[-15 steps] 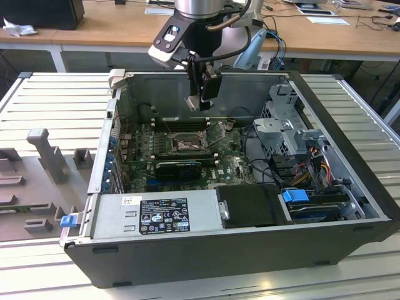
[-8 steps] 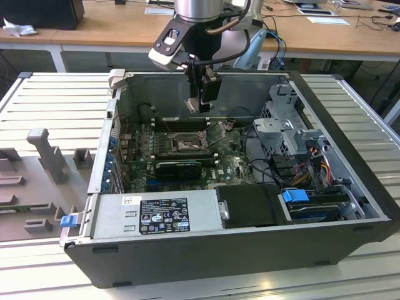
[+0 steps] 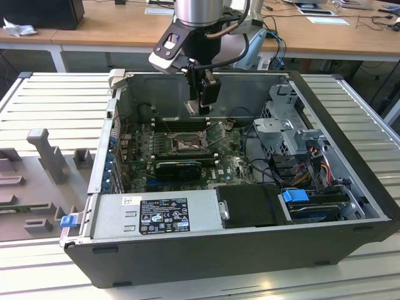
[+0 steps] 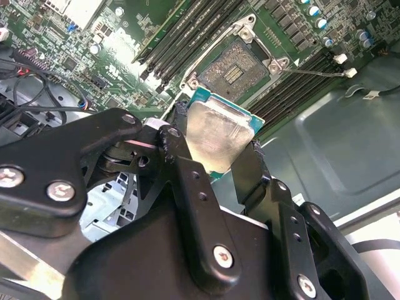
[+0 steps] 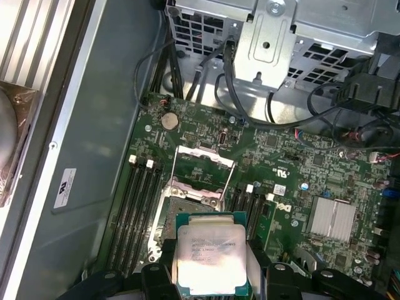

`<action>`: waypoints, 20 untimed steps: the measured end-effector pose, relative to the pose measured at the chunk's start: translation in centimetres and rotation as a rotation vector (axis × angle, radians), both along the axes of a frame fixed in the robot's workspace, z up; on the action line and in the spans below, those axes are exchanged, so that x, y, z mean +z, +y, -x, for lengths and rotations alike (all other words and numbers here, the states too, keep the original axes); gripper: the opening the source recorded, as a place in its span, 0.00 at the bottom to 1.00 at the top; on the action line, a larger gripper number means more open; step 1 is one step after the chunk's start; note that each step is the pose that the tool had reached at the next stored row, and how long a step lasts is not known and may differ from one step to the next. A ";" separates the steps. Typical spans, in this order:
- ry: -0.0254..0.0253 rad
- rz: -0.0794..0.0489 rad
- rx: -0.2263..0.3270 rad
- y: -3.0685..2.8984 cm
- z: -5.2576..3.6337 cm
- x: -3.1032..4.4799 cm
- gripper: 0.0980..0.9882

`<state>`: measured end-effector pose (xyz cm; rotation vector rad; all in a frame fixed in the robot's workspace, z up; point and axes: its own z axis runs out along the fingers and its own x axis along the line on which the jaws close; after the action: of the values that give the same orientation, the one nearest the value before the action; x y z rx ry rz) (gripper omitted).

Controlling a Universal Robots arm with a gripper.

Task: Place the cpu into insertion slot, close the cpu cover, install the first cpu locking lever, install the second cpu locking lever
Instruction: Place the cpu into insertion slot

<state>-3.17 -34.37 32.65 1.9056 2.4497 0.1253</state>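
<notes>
The cpu [image 5: 211, 257], in the pincer [image 4: 217, 134], hangs above the insertion slot [image 4: 234, 66].

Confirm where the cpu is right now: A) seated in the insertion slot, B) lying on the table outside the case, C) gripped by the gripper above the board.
C: in the second wrist view the gripper clamps the cpu by its edges, and the insertion slot beyond it is bare.

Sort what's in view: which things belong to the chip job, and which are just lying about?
Job: chip, held in the pincer; empty socket; open cover.
Lying about: memory sticks; coin battery; cables; drive cage.
</notes>
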 end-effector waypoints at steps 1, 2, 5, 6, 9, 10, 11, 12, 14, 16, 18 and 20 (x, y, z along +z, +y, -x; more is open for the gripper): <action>0.0001 0.000 0.000 0.00 0.00 -0.06 0.48; 0.0002 0.000 0.000 0.00 0.00 -0.19 0.48; 0.0003 0.000 0.000 0.00 0.00 -0.35 0.48; 0.0003 0.000 0.000 0.00 0.00 -0.39 0.48; 0.0003 0.000 0.000 0.00 0.00 -0.58 0.48; 0.0003 0.000 0.000 0.00 0.00 -0.77 0.48; 0.0002 0.000 0.000 0.00 0.00 -0.92 0.48; 0.0003 0.000 0.000 0.00 0.00 -1.01 0.48; 0.0003 0.000 0.000 0.00 0.00 -1.25 0.48; 0.0008 0.000 0.000 0.00 0.00 -1.50 0.48; 0.0014 0.000 -0.007 0.01 0.01 -1.77 0.48; 0.0028 0.000 -0.017 0.01 0.01 -2.19 0.48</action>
<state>-3.18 -34.36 30.46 1.9277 2.4344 0.1223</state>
